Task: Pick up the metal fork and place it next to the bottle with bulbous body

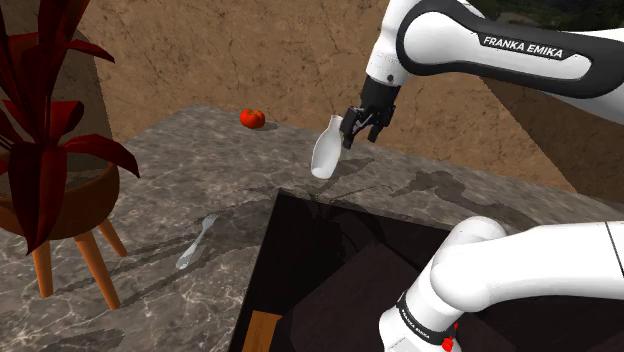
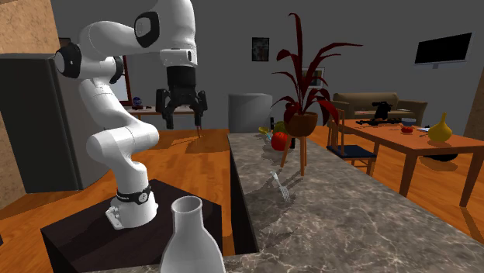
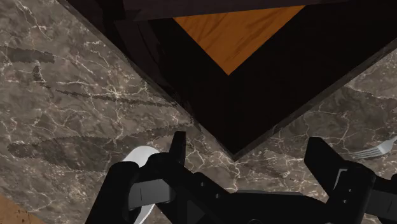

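- Step in hand: the approach to the fork (image 1: 196,243), judged not yet begun. It lies flat on the counter (image 1: 150,195) at lower left of centre in the shoulder view, untouched and well apart from the gripper (image 1: 362,122).
- The gripper hangs high at upper right of centre in that view, above the counter's edge by the stand (image 1: 330,290). Its fingers (image 3: 177,153) stand wide apart with nothing between them.
- The bottle (image 1: 325,150) stands upright just below and left of the gripper in the shoulder view. The fork is well away from it, toward the plant (image 1: 40,130). A tomato (image 1: 252,118) sits at the counter's far edge.
- Next move, as I judge it: carry the open gripper over the fork, turn the jaws to straddle its handle, then descend nearly to the stone, since so flat a thing gives little to grip.
- In the shoulder view the gripper's tips overlap the bottle's neck. The wrist view suggests the bottle is lower down, so I read this as overlap in the line of sight, not contact.
- In the wrist view only the fork's tines show, cut off at the frame edge beyond one finger. The bottle is a white patch largely hidden behind the other finger.
- The second exterior view crops the bottle's base at the bottom edge.
- The fork is pale against veined stone, so its handle's outline is hard to trace.
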`<action>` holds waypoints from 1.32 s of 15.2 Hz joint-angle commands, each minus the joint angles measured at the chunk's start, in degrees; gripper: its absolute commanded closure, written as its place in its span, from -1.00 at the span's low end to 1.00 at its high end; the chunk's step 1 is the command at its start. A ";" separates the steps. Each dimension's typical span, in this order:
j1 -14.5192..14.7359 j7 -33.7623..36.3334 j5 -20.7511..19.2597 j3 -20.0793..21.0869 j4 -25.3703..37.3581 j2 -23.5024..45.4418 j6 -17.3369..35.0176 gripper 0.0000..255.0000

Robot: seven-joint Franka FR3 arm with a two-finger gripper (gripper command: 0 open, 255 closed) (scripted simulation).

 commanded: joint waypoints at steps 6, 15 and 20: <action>0.51 10.40 4.72 5.66 -2.41 3.63 4.08 -1.00; 1.00 28.51 11.63 15.57 -1.49 15.86 13.19 -1.00; 0.65 38.51 13.26 20.62 1.91 25.32 18.56 -1.00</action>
